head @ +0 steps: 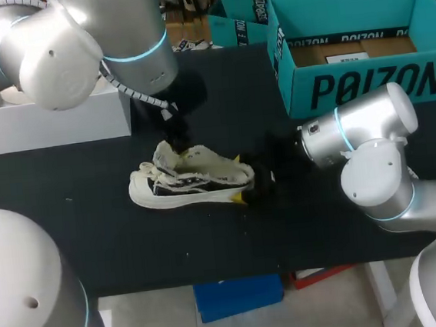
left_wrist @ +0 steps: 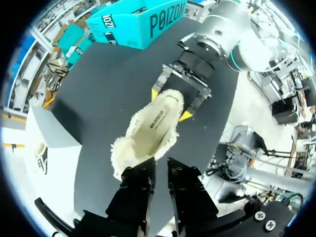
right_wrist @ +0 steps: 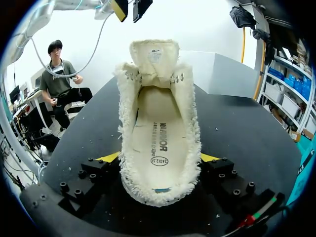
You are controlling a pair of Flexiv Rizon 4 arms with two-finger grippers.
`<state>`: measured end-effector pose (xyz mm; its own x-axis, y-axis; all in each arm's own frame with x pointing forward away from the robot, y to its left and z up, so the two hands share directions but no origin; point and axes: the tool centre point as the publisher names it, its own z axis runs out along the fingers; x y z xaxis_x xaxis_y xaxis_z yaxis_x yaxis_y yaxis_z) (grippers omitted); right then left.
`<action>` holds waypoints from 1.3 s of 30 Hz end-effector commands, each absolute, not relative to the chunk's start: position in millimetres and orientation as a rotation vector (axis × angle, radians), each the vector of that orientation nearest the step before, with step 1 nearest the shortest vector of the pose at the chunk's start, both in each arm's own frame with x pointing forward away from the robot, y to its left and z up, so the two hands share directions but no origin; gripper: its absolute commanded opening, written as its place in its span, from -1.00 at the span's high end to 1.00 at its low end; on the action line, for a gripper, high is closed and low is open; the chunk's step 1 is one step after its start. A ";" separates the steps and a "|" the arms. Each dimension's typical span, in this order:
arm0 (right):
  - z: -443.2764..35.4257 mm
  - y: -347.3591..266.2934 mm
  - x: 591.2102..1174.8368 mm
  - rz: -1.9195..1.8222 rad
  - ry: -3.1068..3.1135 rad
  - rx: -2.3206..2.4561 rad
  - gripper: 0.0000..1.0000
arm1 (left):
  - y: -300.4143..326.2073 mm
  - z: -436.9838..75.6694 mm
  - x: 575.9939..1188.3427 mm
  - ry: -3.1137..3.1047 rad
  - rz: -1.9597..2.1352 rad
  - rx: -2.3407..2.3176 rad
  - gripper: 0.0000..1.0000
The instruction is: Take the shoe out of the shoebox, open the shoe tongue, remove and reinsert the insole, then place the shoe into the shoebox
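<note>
**Shoe held for insole work.** A cream, fleece-lined low sneaker with black side markings (head: 193, 183) is lying sole-down on the black table (head: 210, 245), outside and well apart from the open teal cardboard shoebox (head: 365, 83). The right gripper (left_wrist: 170, 104) is clamping the heel, its yellow-tipped fingers (right_wrist: 111, 157) pressing on both flanks. The left gripper (left_wrist: 160, 170) is hovering just above the raised fleecy tongue (right_wrist: 154, 57), its fingers standing slightly apart and pinching nothing. The printed cream insole (right_wrist: 158, 140) is lying flat inside the shoe. By appearance, the shoe is looking light and soft-walled, probably yielding under a squeeze. The stiffer heel is likely offering the surest hold. The thin, floppy insole is probably best pinched at its heel-end edge.
</note>
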<state>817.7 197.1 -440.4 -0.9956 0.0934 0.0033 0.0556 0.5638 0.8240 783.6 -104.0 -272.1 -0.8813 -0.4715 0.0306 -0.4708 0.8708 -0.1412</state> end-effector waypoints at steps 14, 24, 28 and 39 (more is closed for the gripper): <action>-445.3 198.0 817.9 1.441 2.742 0.134 1.00 | -98.5 -278.4 786.6 3.408 -0.298 0.692 1.00; -445.3 198.0 817.9 1.441 2.742 0.134 1.00 | -99.6 -284.5 795.6 3.442 -0.333 0.705 1.00; -445.3 198.0 817.9 1.441 2.742 0.134 1.00 | -99.5 -288.8 804.5 3.455 -0.317 0.691 1.00; -445.3 198.0 817.9 1.441 2.742 0.134 1.00 | -101.0 -310.9 809.5 3.539 -0.328 0.538 1.00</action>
